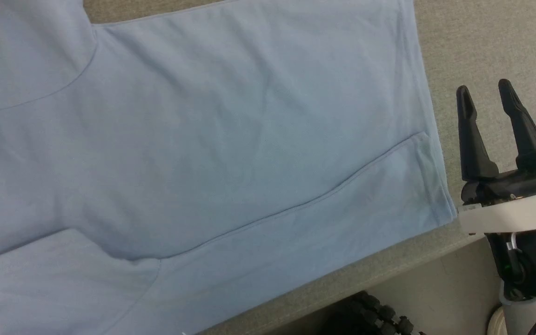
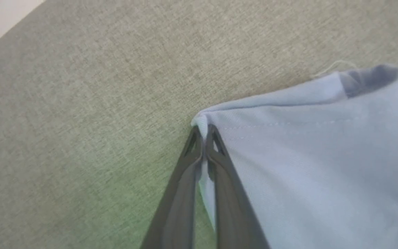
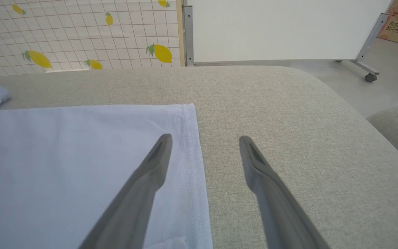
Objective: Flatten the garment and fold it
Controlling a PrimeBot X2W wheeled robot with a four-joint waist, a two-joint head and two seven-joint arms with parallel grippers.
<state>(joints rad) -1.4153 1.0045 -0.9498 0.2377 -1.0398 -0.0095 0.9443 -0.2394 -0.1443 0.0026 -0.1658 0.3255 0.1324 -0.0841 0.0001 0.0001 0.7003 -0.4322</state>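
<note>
The light blue garment (image 1: pixel 212 139) lies spread over the grey-green cushion, back side up, its hem at the right and a fold line running across its lower part. Collar, buttons and logo are mostly hidden. My right gripper (image 1: pixel 484 90) hangs open just right of the hem; in the right wrist view the right gripper (image 3: pixel 204 141) straddles the garment (image 3: pixel 81 166) hem edge from above, empty. In the left wrist view my left gripper (image 2: pixel 204 129) is shut on a stitched corner of the garment (image 2: pixel 323 166), above the cushion.
The cushion (image 1: pixel 491 42) has bare fabric right of the hem, and its front edge (image 1: pixel 389 274) runs diagonally at lower right, with floor (image 1: pixel 445 298) beyond. A white panel on castors (image 3: pixel 271 31) and a lemon-print wall (image 3: pixel 81 34) stand behind the cushion (image 3: pixel 288 103).
</note>
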